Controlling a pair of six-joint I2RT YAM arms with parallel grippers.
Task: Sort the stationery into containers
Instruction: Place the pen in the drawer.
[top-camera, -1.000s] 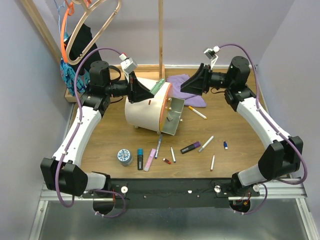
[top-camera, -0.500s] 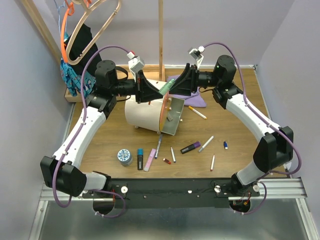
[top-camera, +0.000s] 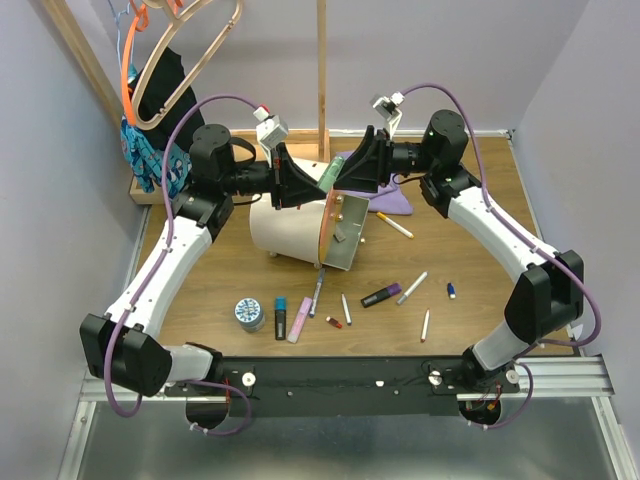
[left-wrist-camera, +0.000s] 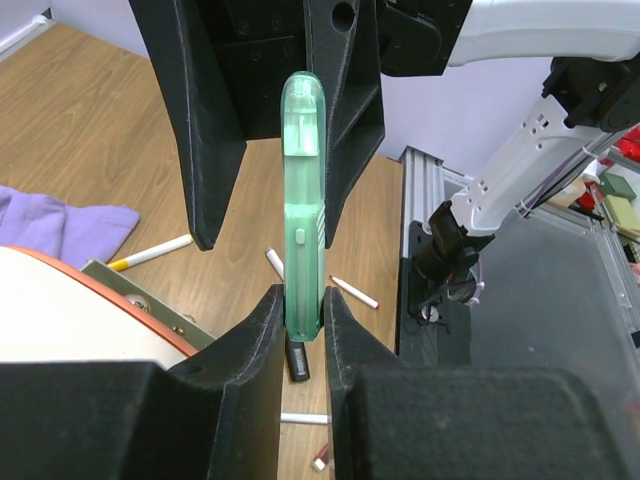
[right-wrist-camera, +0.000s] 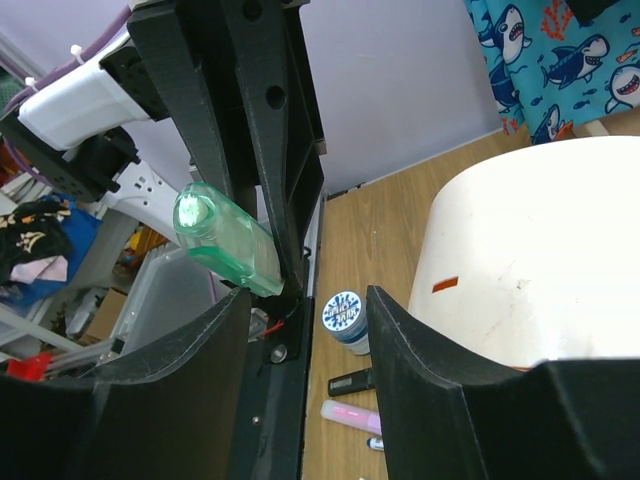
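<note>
My left gripper (top-camera: 322, 177) is shut on a green marker (top-camera: 334, 171), held in the air above the cream drum container (top-camera: 285, 228). The drum's orange face and open drawer (top-camera: 346, 236) point right. In the left wrist view the green marker (left-wrist-camera: 303, 200) stands up from my left gripper (left-wrist-camera: 303, 312). My right gripper (top-camera: 348, 174) faces it, open, one finger beside the marker's free end. In the right wrist view the marker (right-wrist-camera: 226, 242) sits just ahead of my right gripper (right-wrist-camera: 305, 300), by its left finger, with no grip showing.
On the table lie a round tin (top-camera: 249, 313), a black marker (top-camera: 281, 318), a pink marker (top-camera: 300, 320), a black-purple marker (top-camera: 381, 295) and several white pens (top-camera: 411, 288). A purple cloth (top-camera: 398, 198) lies at the back. A wooden post (top-camera: 322, 70) and hangers (top-camera: 170, 50) rise behind.
My right arm has swung left until its open jaws meet the marker's end. The left gripper has lifted the green marker slightly up and to the right.
</note>
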